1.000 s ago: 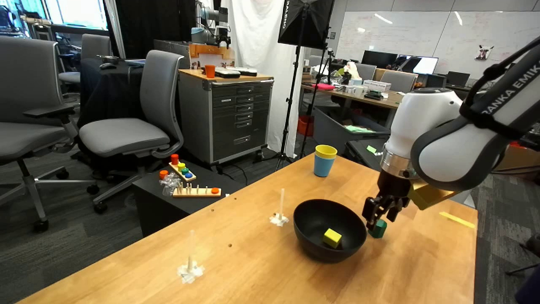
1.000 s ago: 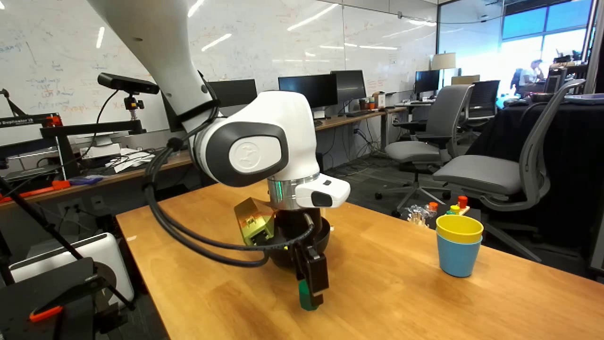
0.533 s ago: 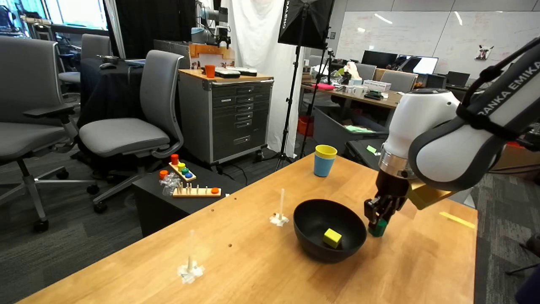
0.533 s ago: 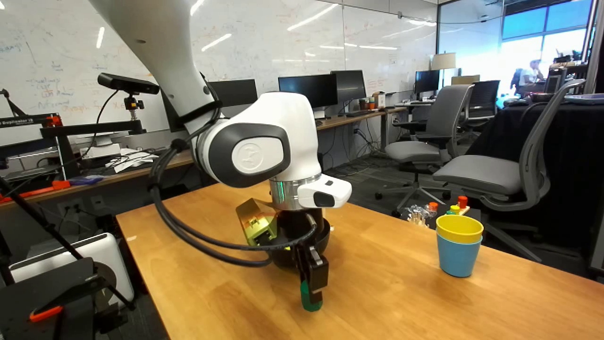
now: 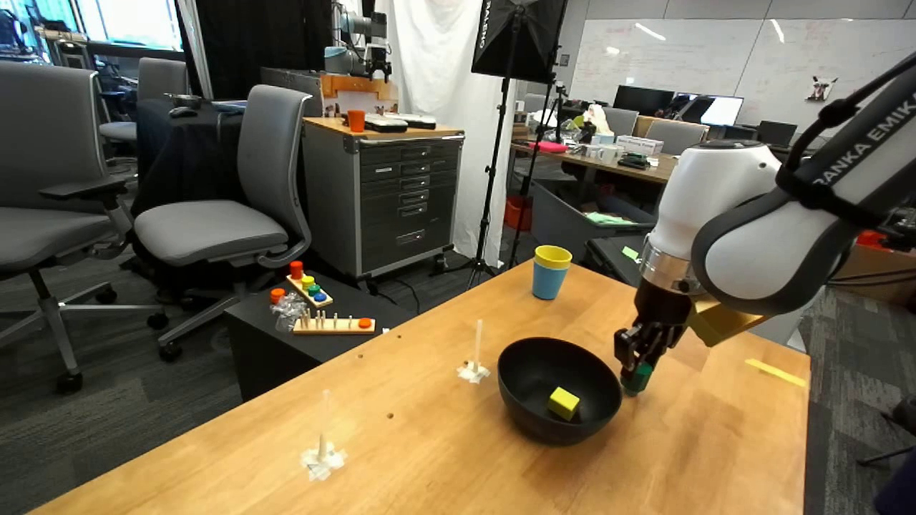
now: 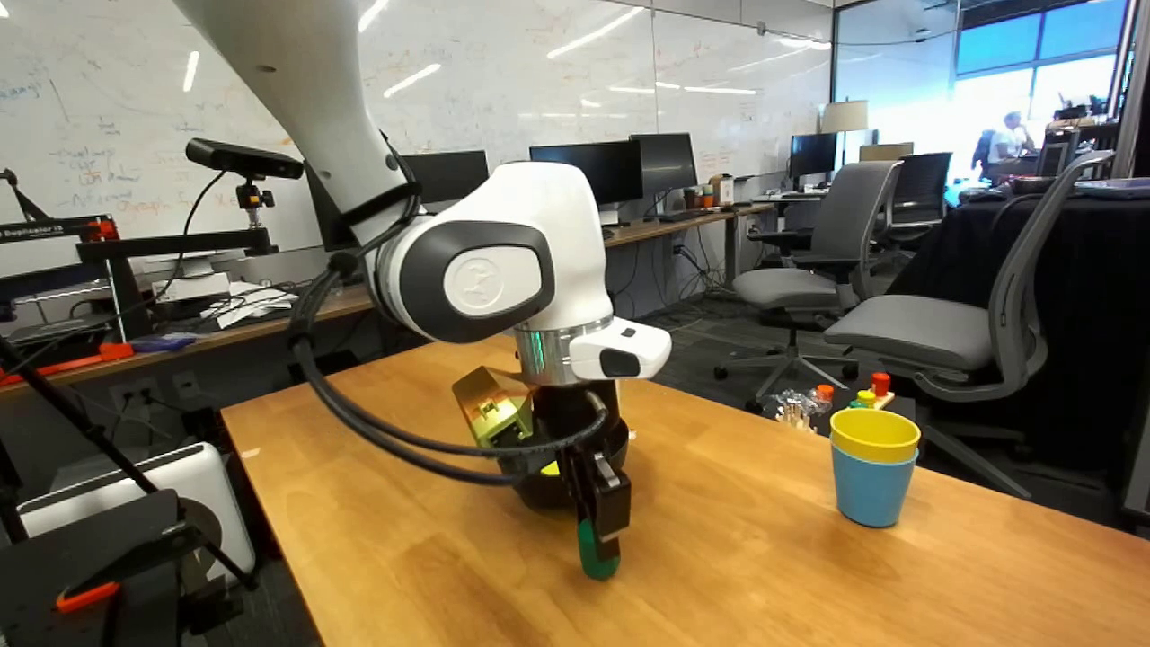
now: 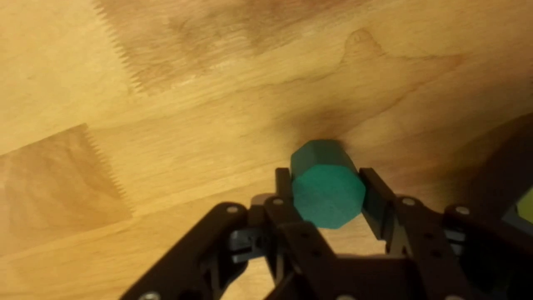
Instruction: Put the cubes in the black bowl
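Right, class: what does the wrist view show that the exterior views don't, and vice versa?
Wrist view only: the flat, many-sided top of the dark green block and saw-toothed joints in the light brown wooden table.

Exterior views only: a round yellow cup nested in a light blue cup, and the white jointed arm.

Shared: the dark green block itself, gripped by the black tool, and the table.

Reads “RANKA EMIK”, cut short, along the robot arm (image 5: 773,257), “Duplicator i3” on a black bar (image 6: 45,228), and, sideways and blurred, “RALENO” on a black softbox (image 5: 533,46).
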You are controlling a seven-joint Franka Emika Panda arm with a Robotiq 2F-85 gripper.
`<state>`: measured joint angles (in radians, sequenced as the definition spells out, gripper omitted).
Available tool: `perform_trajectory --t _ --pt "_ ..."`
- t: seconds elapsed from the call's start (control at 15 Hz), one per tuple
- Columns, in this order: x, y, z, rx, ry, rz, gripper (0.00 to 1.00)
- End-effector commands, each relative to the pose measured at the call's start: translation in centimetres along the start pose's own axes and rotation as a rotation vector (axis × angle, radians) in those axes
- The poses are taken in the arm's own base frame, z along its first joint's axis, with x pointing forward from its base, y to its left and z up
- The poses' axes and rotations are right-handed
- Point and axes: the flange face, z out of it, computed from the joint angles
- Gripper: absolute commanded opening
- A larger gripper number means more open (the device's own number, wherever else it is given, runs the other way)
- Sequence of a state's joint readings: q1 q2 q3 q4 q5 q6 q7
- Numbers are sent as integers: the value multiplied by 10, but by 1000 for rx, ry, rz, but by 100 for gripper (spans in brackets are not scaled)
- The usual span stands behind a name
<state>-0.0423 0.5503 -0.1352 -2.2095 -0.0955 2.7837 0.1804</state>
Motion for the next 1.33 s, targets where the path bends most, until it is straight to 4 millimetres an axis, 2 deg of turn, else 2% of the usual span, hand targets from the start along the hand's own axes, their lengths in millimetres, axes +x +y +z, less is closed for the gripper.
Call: perform_trajectory --t 0.0,0.4,0.53,0.67,0.8,0.93,1.27 --pt "2 -4 -48 -3 60 -34 19" --pt "-6 -29 -120 64 141 -80 19" --pt "-16 -44 -131 89 141 -111 19" --pt "-28 -59 -131 107 133 -146 19" --pt "-38 -73 -123 114 119 -169 19" --pt "-46 -83 -107 113 94 -176 19" --pt "-50 -105 -73 100 70 -179 19"
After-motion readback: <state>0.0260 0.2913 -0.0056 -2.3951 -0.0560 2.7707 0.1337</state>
